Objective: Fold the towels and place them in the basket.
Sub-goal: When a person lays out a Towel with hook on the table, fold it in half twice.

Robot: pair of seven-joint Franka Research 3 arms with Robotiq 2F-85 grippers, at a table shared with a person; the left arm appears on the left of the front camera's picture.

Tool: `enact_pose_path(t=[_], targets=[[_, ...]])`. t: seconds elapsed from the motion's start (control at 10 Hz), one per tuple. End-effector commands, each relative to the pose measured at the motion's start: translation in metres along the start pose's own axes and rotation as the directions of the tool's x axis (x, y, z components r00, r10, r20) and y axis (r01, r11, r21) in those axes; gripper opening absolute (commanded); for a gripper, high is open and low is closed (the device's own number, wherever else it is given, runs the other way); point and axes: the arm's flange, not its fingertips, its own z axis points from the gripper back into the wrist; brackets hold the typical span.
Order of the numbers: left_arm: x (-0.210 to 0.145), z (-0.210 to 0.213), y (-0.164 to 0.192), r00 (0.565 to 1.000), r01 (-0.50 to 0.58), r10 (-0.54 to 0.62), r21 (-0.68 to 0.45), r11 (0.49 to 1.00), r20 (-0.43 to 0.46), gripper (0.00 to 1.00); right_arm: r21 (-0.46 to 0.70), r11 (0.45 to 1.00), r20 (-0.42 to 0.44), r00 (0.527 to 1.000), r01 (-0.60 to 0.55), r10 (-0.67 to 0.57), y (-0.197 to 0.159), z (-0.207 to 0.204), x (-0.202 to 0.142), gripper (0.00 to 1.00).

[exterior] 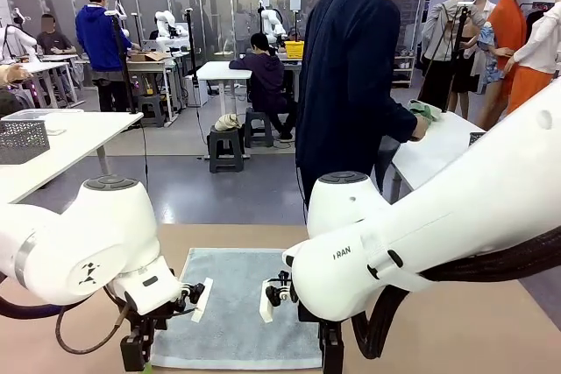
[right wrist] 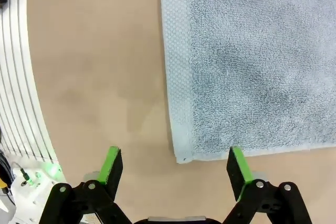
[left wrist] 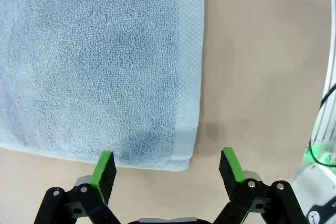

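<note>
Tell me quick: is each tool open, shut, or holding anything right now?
Left tool: open, empty, straddling a corner of the pale blue-grey towel.
Right tool: open, empty, straddling another corner of it.

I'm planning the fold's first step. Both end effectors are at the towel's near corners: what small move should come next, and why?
Probably lower both and close on the corners. The towel lies flat on the table, and the left end effector and right end effector are open, each framing one near corner, gripping nothing.
</note>
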Motion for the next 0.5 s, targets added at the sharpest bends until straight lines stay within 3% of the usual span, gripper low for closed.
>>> enact_pose_path(t=[0.0,0.4], targets=[[-0.012,-0.012,-0.0099,0.999,0.018,-0.018,0.001,1.0,0.037,1.0,-0.016,1.0,0.008,1.0,-0.011,0.011,-0.0041,-0.0091,-0.0019,1.0],[-0.0123,-0.0189,-0.0073,0.999,0.018,-0.018,-0.018,1.0,0.033,1.0,-0.016,1.0,0.01,1.0,-0.009,0.009,-0.0057,-0.0146,-0.004,1.0]])
